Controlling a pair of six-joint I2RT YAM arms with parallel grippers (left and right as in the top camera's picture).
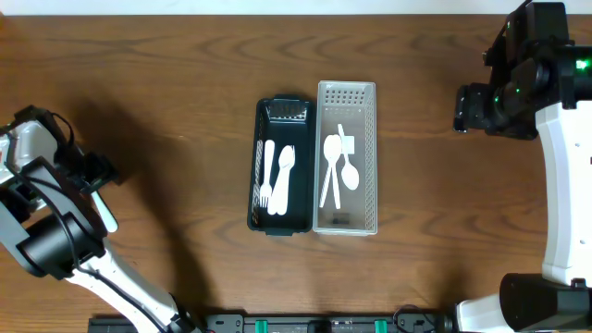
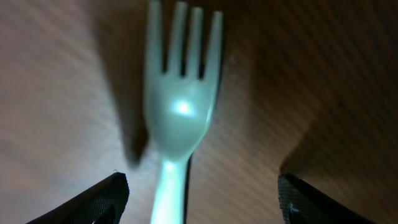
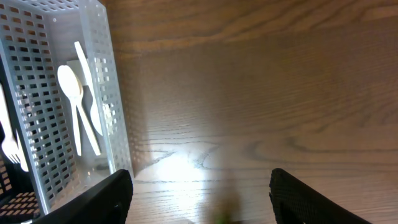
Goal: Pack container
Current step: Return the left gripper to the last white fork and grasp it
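A white plastic fork point(image 2: 180, 112) lies on the wooden table at the far left; its handle end shows in the overhead view point(image 1: 107, 215). My left gripper point(image 2: 202, 202) is open, its fingers either side of the fork's handle, close above it. A black container point(image 1: 282, 166) at the table's middle holds white forks. Next to it a white perforated container point(image 1: 348, 159) holds white spoons. My right gripper point(image 3: 199, 199) is open and empty, held above bare table to the right of the white container point(image 3: 109, 93).
The two containers stand side by side, touching, in the middle. The table's back edge runs along the top of the overhead view. The right arm's base point(image 1: 564, 185) stands at the right edge, the left arm's base point(image 1: 213, 323) at the lower left.
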